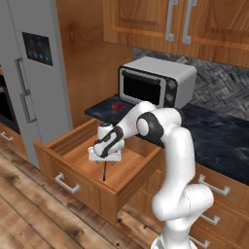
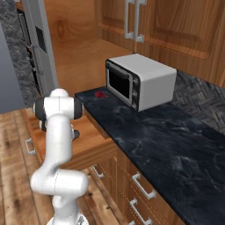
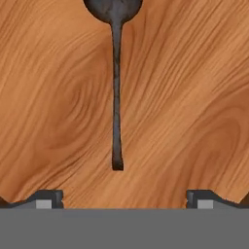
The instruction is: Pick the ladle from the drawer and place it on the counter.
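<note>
Hand [image 3: 124, 198]: spread wide, hovered inside the drawer [image 1: 73, 148], gripping nothing.
Ladle [image 3: 116, 87]: flat on drawer floor, bowl cut off at hand view's top edge.
Tabletop [image 2: 149, 132]: dark slab beside.

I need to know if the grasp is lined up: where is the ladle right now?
The ladle lies flat on the floor of the open drawer, directly below the gripper; in the hand view its handle ends short of the gap between the open jaws.
</note>
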Robot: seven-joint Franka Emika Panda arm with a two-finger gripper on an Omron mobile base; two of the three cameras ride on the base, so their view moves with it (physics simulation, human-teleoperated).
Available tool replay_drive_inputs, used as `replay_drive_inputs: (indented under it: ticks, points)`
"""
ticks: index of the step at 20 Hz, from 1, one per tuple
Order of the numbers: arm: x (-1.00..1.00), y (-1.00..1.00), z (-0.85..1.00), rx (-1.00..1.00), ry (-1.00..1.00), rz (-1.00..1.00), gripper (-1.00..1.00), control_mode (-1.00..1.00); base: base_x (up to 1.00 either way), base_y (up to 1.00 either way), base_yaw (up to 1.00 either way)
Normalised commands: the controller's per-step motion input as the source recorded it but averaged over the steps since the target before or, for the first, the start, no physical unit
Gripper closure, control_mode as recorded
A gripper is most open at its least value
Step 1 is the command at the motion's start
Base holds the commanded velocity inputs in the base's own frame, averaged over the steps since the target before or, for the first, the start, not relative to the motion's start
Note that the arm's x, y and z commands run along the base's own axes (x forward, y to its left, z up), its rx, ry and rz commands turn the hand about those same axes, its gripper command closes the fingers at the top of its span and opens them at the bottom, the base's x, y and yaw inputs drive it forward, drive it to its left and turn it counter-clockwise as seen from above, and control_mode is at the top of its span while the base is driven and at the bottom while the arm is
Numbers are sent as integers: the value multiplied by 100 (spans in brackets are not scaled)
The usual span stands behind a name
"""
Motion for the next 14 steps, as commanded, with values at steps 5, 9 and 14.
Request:
replay_drive_inputs:
  ticks: [5, 9, 14]
  points:
    - [82, 16, -69, -4, 7, 0, -100, -100, 0, 0, 0]
    - [33, -22, -69, 0, 1, -1, -100, -100, 0, 0, 0]
    - [1, -33, -63, 0, 0, -4, -100, -100, 0, 0, 0]
